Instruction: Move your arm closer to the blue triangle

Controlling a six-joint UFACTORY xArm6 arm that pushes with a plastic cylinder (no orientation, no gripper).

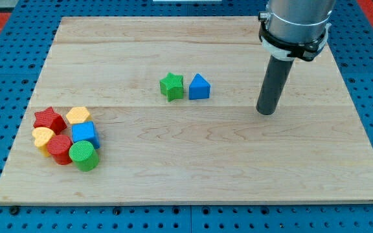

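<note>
The blue triangle sits near the middle of the wooden board, close to a green star on its left. My tip rests on the board to the right of the blue triangle and slightly lower in the view, about a hundred pixels away. Nothing lies between the tip and the triangle.
A tight cluster sits at the view's lower left: a red star, a yellow hexagon, a yellow heart, a red cylinder, a blue cube and a green cylinder. A blue pegboard surrounds the board.
</note>
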